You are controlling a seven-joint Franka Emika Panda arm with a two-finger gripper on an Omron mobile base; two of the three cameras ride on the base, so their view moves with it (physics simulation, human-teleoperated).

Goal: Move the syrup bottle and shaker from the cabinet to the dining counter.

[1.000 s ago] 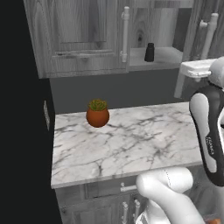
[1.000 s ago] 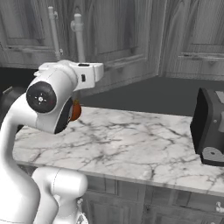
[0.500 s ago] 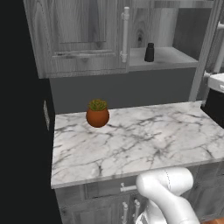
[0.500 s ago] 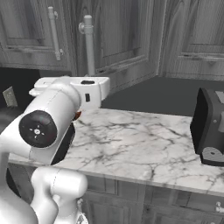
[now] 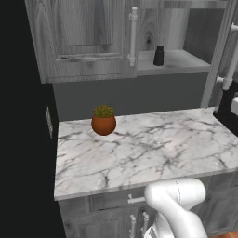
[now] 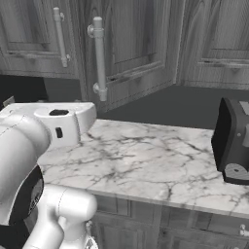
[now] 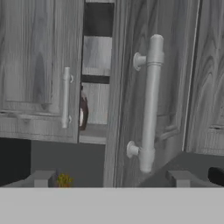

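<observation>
Inside, a rounded dark shaker tops wood-grain cabinet shelf.

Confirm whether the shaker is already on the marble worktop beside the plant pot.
No, the shaker stands on the shelf inside the cabinet, above the worktop.

Arm was glossy white w/ rounded, tube-like segments; a dark round joint face showed low at its left side in right base view. White link near its top had a flat cap w/ small oval recess & a tiny dark mark. Finger tips looked grey, blocky.
</observation>
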